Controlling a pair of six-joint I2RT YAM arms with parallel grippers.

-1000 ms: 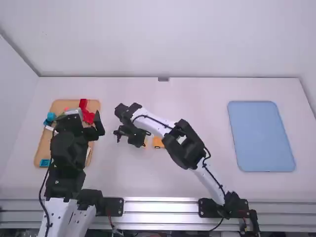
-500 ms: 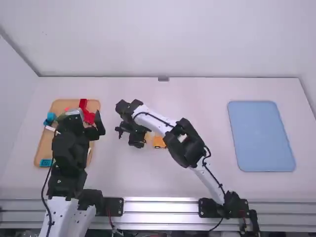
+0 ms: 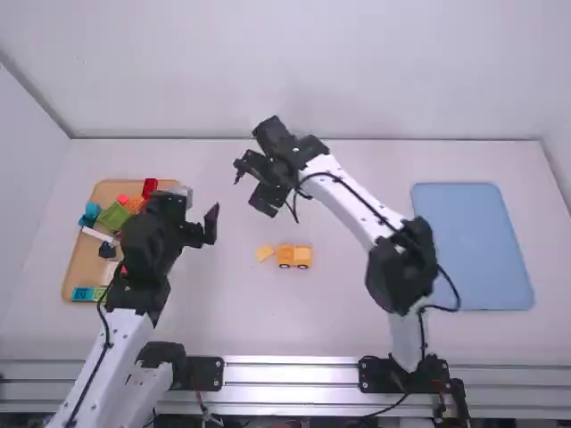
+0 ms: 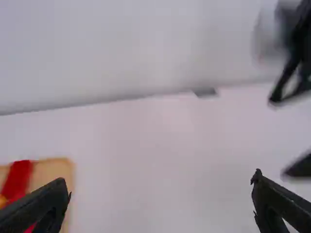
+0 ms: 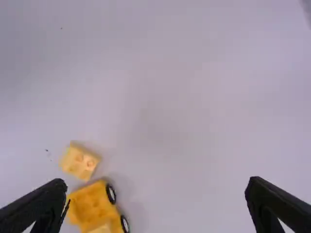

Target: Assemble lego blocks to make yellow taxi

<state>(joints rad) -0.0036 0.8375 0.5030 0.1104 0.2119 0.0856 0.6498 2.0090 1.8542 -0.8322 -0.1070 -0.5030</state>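
Two yellow pieces are seen on the white bench (image 3: 357, 330), well in from its left and right edges, between its far and near edges. The larger, a wheeled yellow body (image 3: 294, 257), is set upright on black wheels, and a paler block (image 5: 100, 228) is carried on top of it. Just beside it, towards the bench's left edge, a loose pale-yellow block (image 3: 265, 253) is laid; round studs can be made out on its upper face.

The right end effector (image 3: 242, 168) is held above the bench, nearer the far edge than the yellow pieces are; its fingers are spread wide. The left end effector (image 3: 207, 227) is held near the right edge of the tan tray (image 3: 81, 259), and its fingers are likewise spread wide.

Along the bench's left edge, that tray is filled with mixed pieces: a red block (image 3: 150, 186) by its far edge, a green block (image 3: 114, 216) in its far half, a blue block (image 3: 92, 211) at its left edge, a white bar (image 3: 97, 235) near that edge, and a light-blue piece (image 3: 82, 294) at the near left corner. By the bench's right edge, a flat blue tray (image 3: 473, 245) is placed.
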